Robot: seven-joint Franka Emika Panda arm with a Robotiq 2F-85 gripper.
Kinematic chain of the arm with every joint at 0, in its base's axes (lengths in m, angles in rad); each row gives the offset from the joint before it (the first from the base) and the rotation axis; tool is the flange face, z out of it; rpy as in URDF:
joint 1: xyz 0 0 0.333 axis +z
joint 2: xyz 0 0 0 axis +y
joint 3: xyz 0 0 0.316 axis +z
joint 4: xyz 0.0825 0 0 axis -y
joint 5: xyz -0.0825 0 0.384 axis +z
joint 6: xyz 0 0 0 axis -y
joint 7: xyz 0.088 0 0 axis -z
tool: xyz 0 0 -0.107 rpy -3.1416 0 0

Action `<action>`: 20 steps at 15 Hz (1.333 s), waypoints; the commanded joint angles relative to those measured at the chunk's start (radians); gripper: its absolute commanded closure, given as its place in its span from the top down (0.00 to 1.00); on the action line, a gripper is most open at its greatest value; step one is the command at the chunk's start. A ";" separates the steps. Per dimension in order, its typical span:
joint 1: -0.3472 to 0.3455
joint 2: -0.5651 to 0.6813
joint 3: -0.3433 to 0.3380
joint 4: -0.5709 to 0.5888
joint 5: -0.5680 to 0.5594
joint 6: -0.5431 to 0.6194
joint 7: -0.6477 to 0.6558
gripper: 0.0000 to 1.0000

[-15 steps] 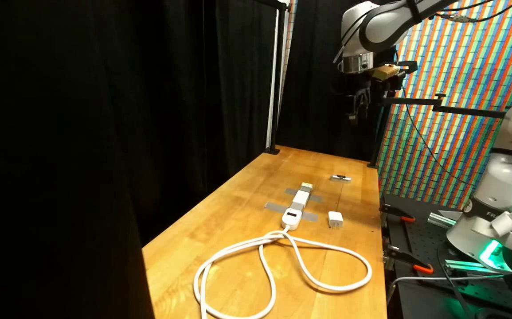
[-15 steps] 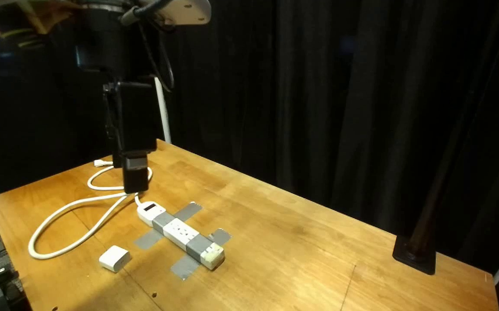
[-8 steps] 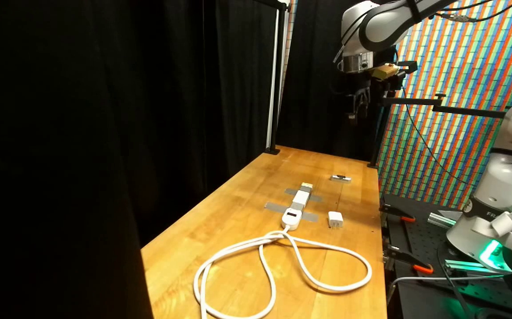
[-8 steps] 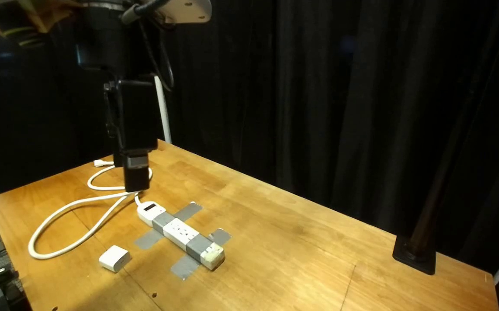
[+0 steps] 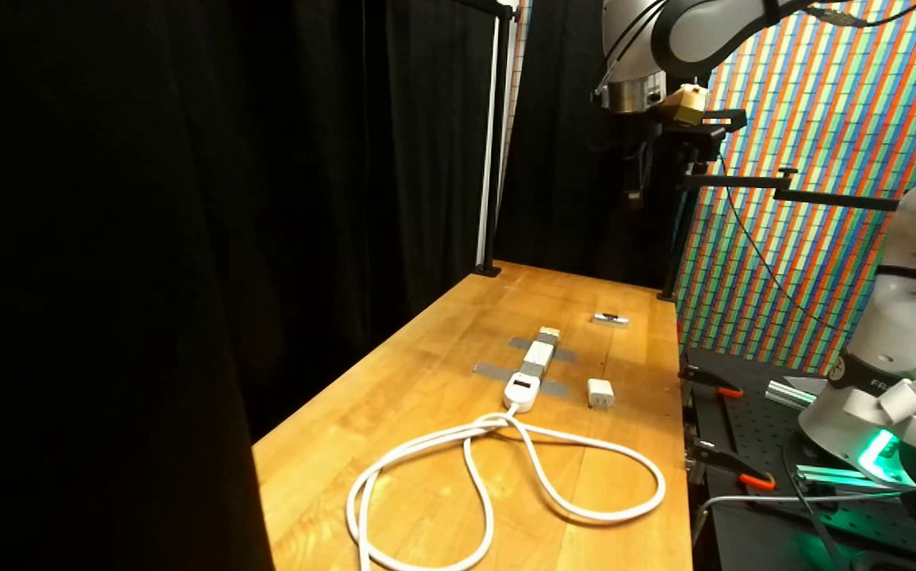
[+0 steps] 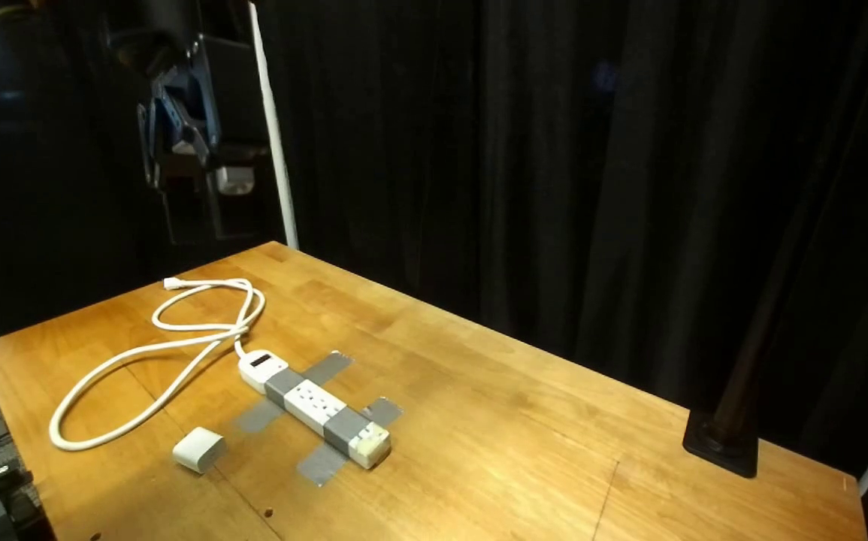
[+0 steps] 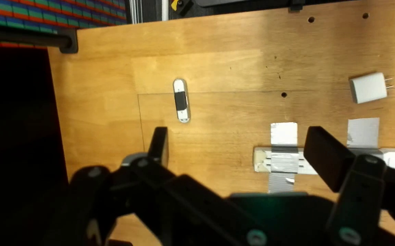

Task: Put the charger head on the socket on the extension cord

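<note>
The charger head [image 5: 600, 392], a small white cube, lies on the wooden table. It also shows in an exterior view [image 6: 199, 449] and at right in the wrist view [image 7: 369, 88], its two prongs pointing right. The socket [image 6: 315, 403] is the white outlet face between two grey tape bands on the narrow block; the right finger partly hides it in the wrist view [image 7: 303, 167]. The extension cord [image 6: 144, 349] lies in loops behind the block. My gripper [image 7: 239, 147] is open, with nothing between its fingers. It hangs high above the table, apart from the charger head and the block.
Grey tape [image 6: 321, 466] holds the block to the table. A small silver item with a dark middle [image 7: 181, 100] lies beyond the block's end. Black posts [image 6: 723, 443] stand at table corners. Black clamps with orange tips [image 5: 715, 381] sit along the edge near the robot base.
My gripper has risen and turned about its upright axis, moving up and left in an exterior view, away from the table. The charger head, block and cord have not moved.
</note>
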 commanded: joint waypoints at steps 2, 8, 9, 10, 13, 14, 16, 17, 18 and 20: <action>0.096 0.026 0.033 -0.011 -0.018 0.081 -0.096 1.00; 0.176 0.135 0.046 -0.126 -0.008 0.366 -0.238 1.00; 0.182 0.153 0.045 -0.153 -0.004 0.425 -0.271 1.00; 0.187 0.174 0.044 -0.175 0.001 0.472 -0.309 1.00; 0.199 0.232 0.037 -0.211 0.051 0.562 -0.464 1.00; 0.201 0.252 0.034 -0.218 0.079 0.586 -0.526 1.00; 0.199 0.302 0.030 -0.219 0.148 0.603 -0.665 1.00; 0.197 0.321 0.032 -0.215 0.185 0.597 -0.739 1.00; 0.192 0.347 0.034 -0.209 0.220 0.592 -0.813 1.00; 0.184 0.386 0.047 -0.208 0.256 0.585 -0.937 1.00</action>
